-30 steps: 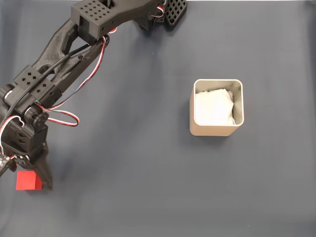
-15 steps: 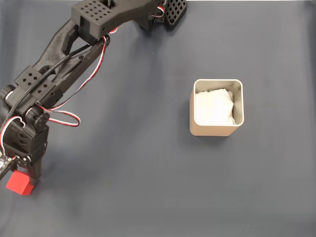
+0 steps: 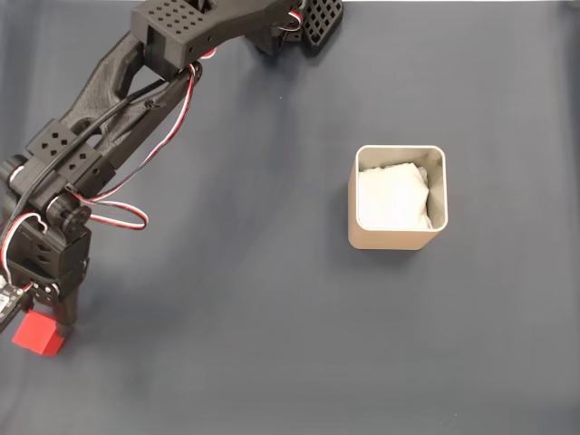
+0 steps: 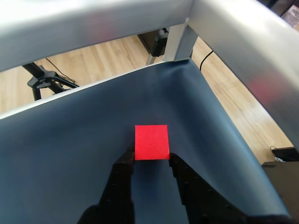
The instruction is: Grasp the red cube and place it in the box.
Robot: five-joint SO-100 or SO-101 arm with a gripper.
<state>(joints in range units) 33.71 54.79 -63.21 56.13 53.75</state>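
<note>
The dark blue bench (image 3: 272, 344) is carrying the box (image 3: 396, 237), sitting right of centre in the fixed view. Far left, the gripper (image 4: 150, 160) is standing with jaws closed, tips gripping the sides of the red cube (image 4: 151, 142).

Matte red cube (image 4: 152, 142), matte black plastic fingers (image 4: 125, 164), crumpled white paper (image 3: 391, 198) in box (image 3: 396, 239).

I count one red cube (image 3: 36, 333), one beige box (image 3: 397, 237) and, inside it, one crumpled white paper (image 3: 391, 198).
</note>
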